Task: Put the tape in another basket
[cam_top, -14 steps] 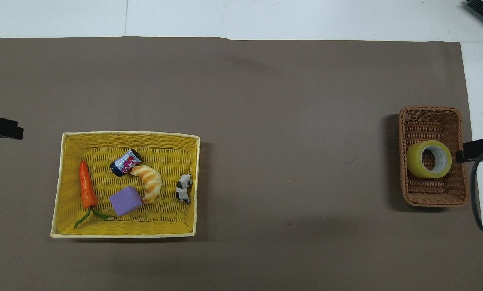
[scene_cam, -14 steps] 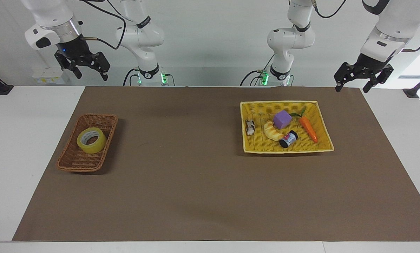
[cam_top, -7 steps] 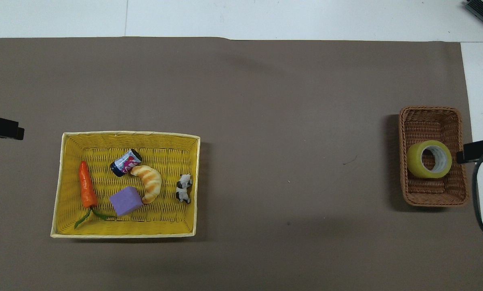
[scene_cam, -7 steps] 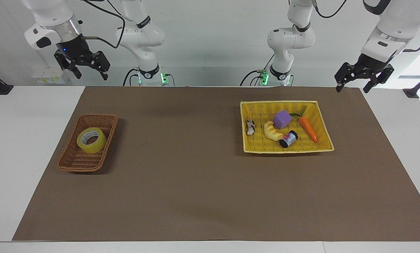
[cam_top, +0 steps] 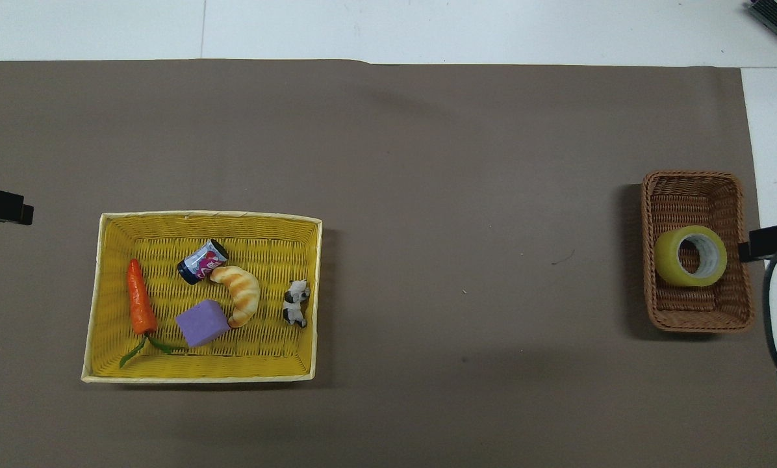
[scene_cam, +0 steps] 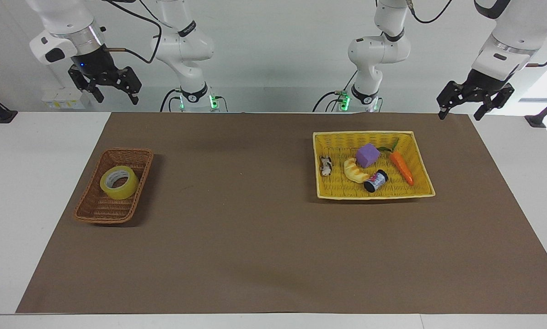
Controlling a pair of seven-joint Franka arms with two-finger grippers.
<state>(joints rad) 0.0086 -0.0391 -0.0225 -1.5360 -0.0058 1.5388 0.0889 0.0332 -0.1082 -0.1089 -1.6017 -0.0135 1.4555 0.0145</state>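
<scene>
Above the table's edge at the right arm's end, I saw the right gripper [scene_cam: 105,89] raised in the air with its fingers [scene_cam: 133,92] spread apart and nothing between them. At the left arm's end, the left gripper [scene_cam: 471,101] hung above the corner of the brown mat [scene_cam: 255,237], and its fingers [scene_cam: 442,107] were also apart and empty. Both arms waited up there, well apart from all the things.

I found the tape [scene_cam: 119,182] lying flat in the basket [scene_cam: 90,209], about in its middle, at the right arm's end of the table. The yellow basket [scene_cam: 423,176] stood toward the left arm's end, a little nearer to the robots. It held a carrot [scene_cam: 401,167], a purple block [scene_cam: 367,155], a croissant [scene_cam: 355,171], a small can [scene_cam: 376,180] lying on its side, and a small cow figure [scene_cam: 325,165]. The croissant touched the block and the can.
</scene>
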